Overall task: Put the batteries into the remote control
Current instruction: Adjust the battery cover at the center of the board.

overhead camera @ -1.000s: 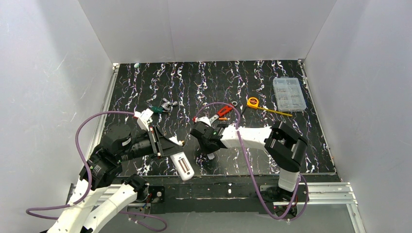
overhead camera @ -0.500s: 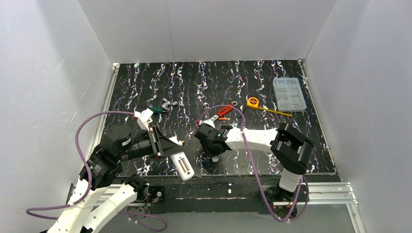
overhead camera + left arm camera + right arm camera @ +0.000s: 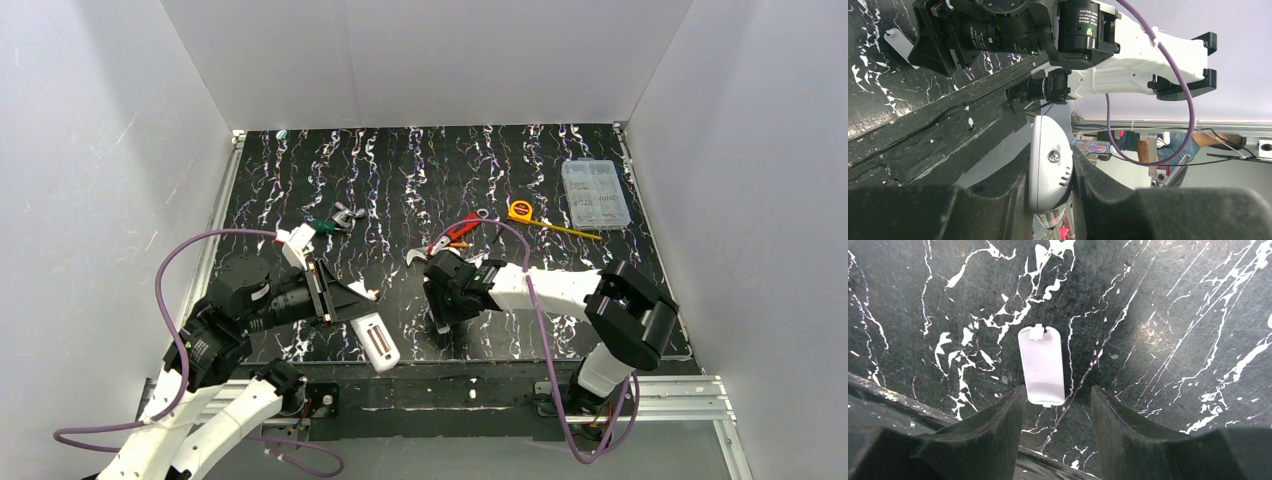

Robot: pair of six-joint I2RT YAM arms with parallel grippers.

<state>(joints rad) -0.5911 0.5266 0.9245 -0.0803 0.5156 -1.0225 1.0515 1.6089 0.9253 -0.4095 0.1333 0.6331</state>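
The remote control (image 3: 376,342), slim and white, hangs over the table's near edge with my left gripper (image 3: 352,312) shut on it. The left wrist view shows its rounded end (image 3: 1048,165) pinched between both fingers. My right gripper (image 3: 443,320) points down at the table near the front edge. It is open (image 3: 1058,391), with nothing between its fingers. A small flat white cover piece (image 3: 1041,365) lies on the table just ahead of its fingertips, touching neither. I cannot make out the batteries in any view.
A red-handled wrench (image 3: 458,230) lies just behind the right arm. A yellow tape measure (image 3: 520,210) and a clear parts box (image 3: 596,194) sit at the back right. A green and silver tool (image 3: 335,218) lies behind the left arm. The table's front rail (image 3: 878,390) runs close to the right gripper.
The right arm has shifted to the right and a little toward the front edge, and its jaws have widened. The left arm and the remote control have not moved.
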